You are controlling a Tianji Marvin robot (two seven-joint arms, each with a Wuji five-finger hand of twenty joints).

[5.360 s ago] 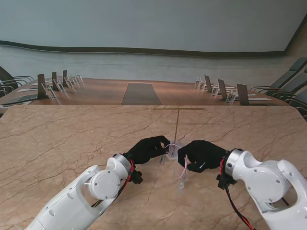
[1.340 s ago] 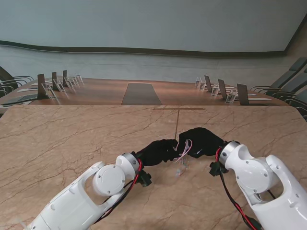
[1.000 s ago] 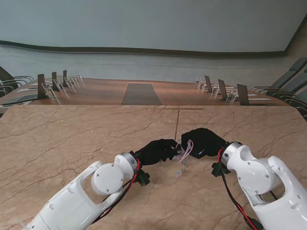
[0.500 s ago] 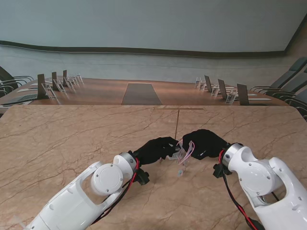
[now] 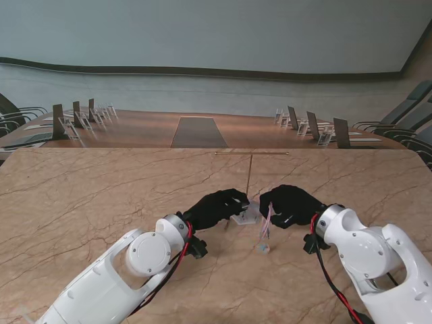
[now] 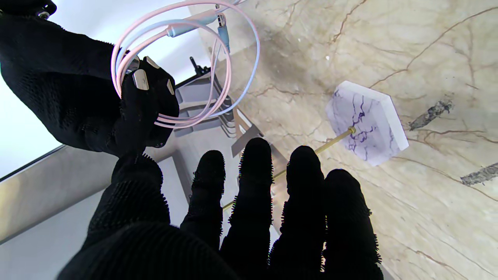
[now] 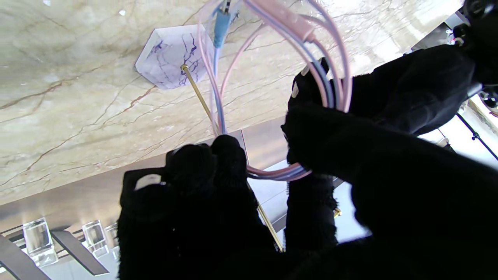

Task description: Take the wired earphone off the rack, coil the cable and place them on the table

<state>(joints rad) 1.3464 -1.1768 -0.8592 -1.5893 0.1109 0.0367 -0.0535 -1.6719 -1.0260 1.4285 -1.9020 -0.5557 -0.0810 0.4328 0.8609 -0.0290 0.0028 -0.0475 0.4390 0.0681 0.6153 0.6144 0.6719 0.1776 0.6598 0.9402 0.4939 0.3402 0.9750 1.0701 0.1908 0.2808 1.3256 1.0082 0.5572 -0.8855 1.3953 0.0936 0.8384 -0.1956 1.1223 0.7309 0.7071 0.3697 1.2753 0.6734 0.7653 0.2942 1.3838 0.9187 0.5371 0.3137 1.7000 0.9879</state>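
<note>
Two black robot hands meet near the middle of the stand's picture, over the brown stone tabletop (image 5: 81,202). The right robot hand (image 5: 291,204) is closed on the earphone cable (image 5: 266,226), a bunch of pink and pale blue loops. In the left wrist picture those loops (image 6: 183,66) go round its fingers (image 6: 146,83), up in the air, with a blue plug hanging at the top of that frame. The left robot hand (image 5: 214,208) holds nothing; its fingers (image 6: 255,175) are straight and a little apart. Between the two hands stands the rack (image 5: 248,177), a thin gold rod with a bar on top. Its foot is a white block (image 6: 363,122) with purple lines, sitting flat on the tabletop.
</note>
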